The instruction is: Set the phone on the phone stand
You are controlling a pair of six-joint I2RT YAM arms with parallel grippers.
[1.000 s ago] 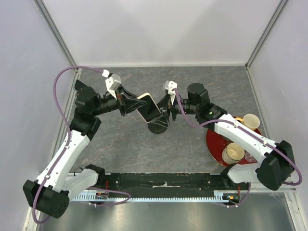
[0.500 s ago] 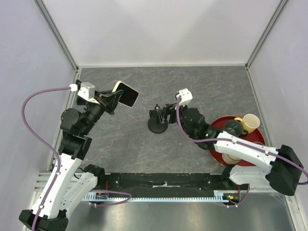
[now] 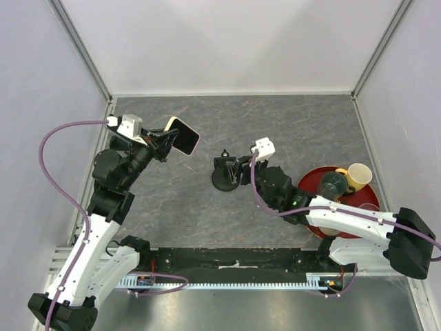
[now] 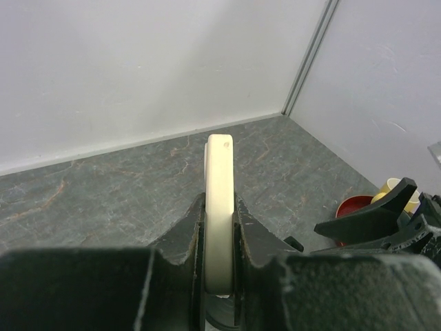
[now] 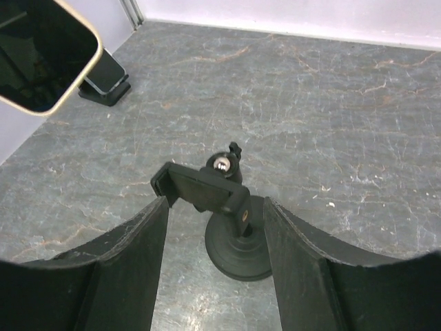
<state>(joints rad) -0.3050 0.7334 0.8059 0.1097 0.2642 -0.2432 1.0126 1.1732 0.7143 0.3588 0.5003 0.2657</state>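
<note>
From the top camera I see my left gripper (image 3: 161, 143) raised over the left side of the table (image 3: 289, 124), closed on the phone (image 3: 182, 135), which sits tilted in the air with its dark screen facing the middle, well apart from the stand (image 3: 225, 178). The stand is upright near the table's centre, and my right gripper (image 3: 238, 170) has come in low just beside it from the right. Behind that arm a red tray (image 3: 309, 187) carries a few cups (image 3: 358, 175). On the left wrist camera the phone shows edge-on, its pale rim pinched tight between the two dark fingers (image 4: 180, 238) and standing up out of them; the right gripper's tips show at the lower right. On the right wrist camera the jaws are parted, one finger on either side of the stand's clamp head, with a gap on the right side; on the left I cannot tell whether the finger touches the clamp. The phone hangs in the upper left corner there, off the stand
</note>
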